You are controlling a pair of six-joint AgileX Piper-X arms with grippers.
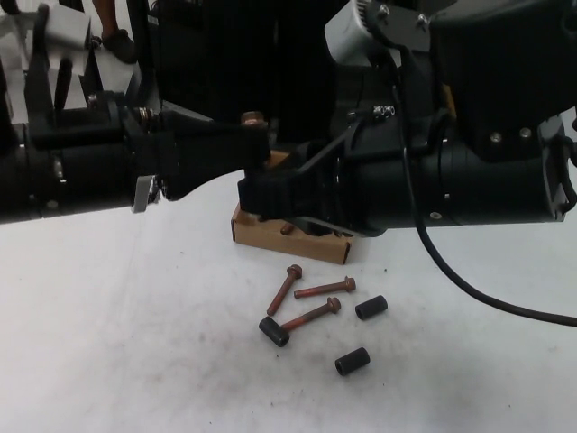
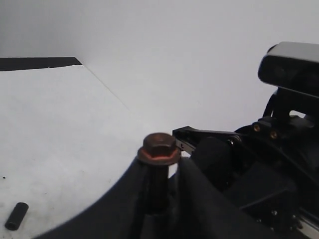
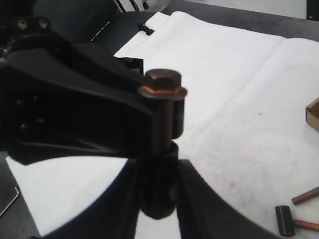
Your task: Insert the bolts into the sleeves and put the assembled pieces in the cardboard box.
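White sheet (image 1: 117, 343) covers the bench, speckled with dark grime around the parts. In the right wrist view it has a long crease and lies over a dark bench top (image 3: 234, 17); in the left wrist view a dark strip (image 2: 40, 63) runs along its far edge. The left arm enters from the left of the high view. The left gripper (image 2: 160, 172) is clamped narrow on the shank of a rusty hex-head flanged steel bolt (image 2: 158, 148), upright, head up, off the sheet. Right under it the right gripper (image 3: 158, 169) pinches a black cylindrical sleeve (image 3: 158, 199) at the bolt's lower end. Bolt and sleeve are in line; how far in, cannot tell. In the high view both grippers meet above the small brown cardboard box (image 1: 270, 236), which stands open-topped on the sheet with a rusty piece showing inside, mostly hidden. Nearer the camera on the sheet lie the left loose bolt (image 1: 283, 290), upper loose bolt (image 1: 325, 289) and lower loose bolt (image 1: 311, 315), close together. The lower one's tip meets a black sleeve on the sheet (image 1: 274, 331); inserted or just touching, cannot tell. Right of these lie the middle sleeve (image 1: 370, 308) and front sleeve (image 1: 352, 362), apart from each other. Far right, a black cable (image 1: 469, 289) hangs from the right arm over the sheet.
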